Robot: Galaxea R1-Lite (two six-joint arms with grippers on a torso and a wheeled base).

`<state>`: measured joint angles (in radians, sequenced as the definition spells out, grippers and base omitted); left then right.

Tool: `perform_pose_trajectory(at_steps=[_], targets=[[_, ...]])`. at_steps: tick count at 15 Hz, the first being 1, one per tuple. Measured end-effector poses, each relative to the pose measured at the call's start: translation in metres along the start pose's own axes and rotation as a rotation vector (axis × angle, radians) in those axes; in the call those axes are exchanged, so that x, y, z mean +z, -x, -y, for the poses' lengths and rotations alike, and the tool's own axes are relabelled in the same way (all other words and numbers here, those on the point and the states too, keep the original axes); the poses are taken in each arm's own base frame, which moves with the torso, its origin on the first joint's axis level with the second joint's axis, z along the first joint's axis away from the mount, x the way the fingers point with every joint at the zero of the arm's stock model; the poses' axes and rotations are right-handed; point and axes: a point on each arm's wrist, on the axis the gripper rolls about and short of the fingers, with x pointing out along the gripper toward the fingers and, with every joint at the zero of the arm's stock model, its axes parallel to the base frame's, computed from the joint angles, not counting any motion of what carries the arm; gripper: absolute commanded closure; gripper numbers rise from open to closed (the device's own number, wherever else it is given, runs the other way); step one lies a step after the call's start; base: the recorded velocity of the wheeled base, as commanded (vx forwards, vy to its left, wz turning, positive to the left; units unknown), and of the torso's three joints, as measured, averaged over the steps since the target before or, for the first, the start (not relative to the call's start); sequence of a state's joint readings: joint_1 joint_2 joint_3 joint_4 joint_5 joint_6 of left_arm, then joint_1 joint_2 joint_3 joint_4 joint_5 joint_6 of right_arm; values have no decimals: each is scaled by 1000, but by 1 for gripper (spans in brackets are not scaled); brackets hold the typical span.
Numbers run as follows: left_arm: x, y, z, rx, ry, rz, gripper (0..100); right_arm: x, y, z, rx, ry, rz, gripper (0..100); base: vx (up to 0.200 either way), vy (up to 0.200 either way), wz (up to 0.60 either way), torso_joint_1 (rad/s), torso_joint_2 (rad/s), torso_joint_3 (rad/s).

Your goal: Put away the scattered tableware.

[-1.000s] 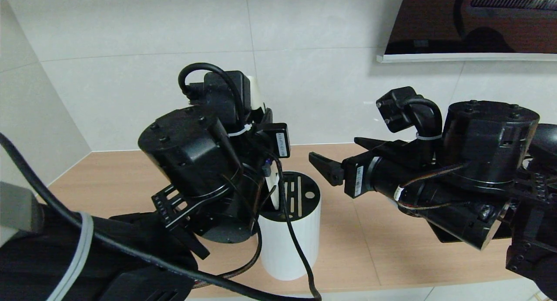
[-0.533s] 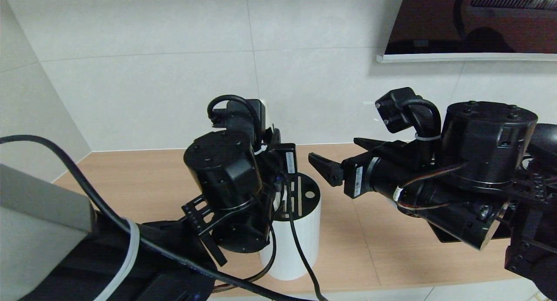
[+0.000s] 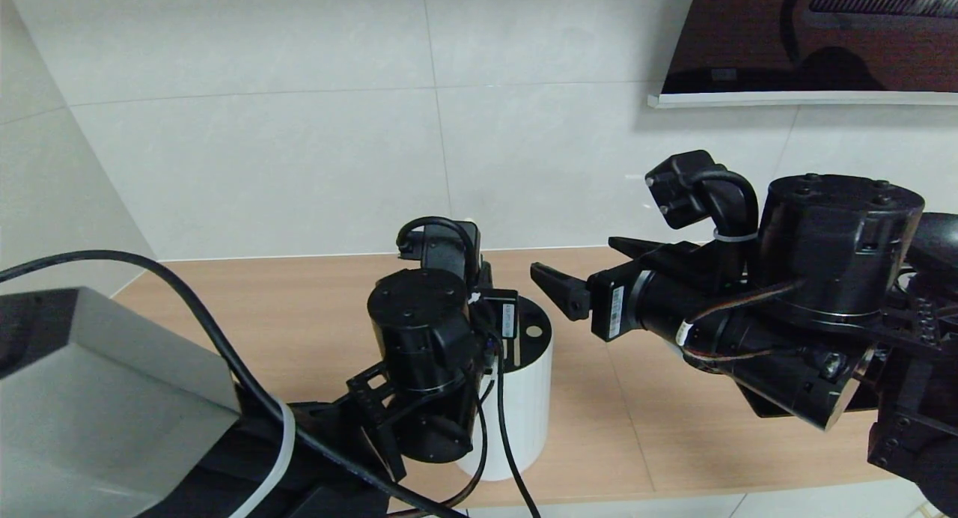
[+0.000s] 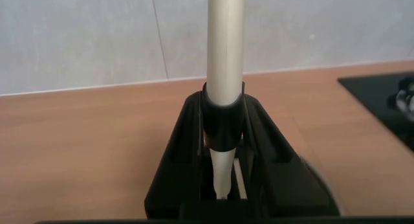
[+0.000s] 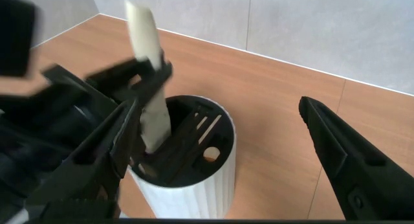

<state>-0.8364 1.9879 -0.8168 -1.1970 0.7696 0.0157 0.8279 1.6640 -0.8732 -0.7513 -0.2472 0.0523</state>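
Note:
A white cylindrical holder (image 3: 524,406) with a black slotted top (image 5: 194,136) stands on the wooden counter (image 3: 262,308). My left gripper (image 4: 223,117) sits right above it, shut on the cream handle of a utensil (image 4: 226,43). The utensil (image 5: 147,75) stands upright with its lower end down in a slot of the holder; that end is hidden. My right gripper (image 3: 576,260) hangs open just right of the holder at about the height of its top, with nothing between its fingers (image 5: 349,166).
A black cooktop (image 4: 388,98) lies in the counter to the right. A dark range hood (image 3: 808,39) hangs on the tiled wall above it. Bare counter stretches to the left of the holder. The counter's front edge runs close below the holder.
My left arm has come down and to the right, lowering the cream-handled utensil onto the holder's top. The right arm has kept still.

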Motion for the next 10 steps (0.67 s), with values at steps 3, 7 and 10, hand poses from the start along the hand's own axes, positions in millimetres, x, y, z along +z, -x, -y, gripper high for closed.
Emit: perform_pose_trajectory(at_steps=[3,7,10], targets=[[-6,-1,1,-1,-13,-14,100,0,0,0,0,0,0,0,0,0,0,0,0,0],[-9,-1,1,0,-19,-20,100,-2,-1,0,0,2,-5,0,0,0,0,0,0,0],[-9,-1,1,1,-20,-21,0,-2,-1,0,0,2,-6,0,0,0,0,0,0,0]])
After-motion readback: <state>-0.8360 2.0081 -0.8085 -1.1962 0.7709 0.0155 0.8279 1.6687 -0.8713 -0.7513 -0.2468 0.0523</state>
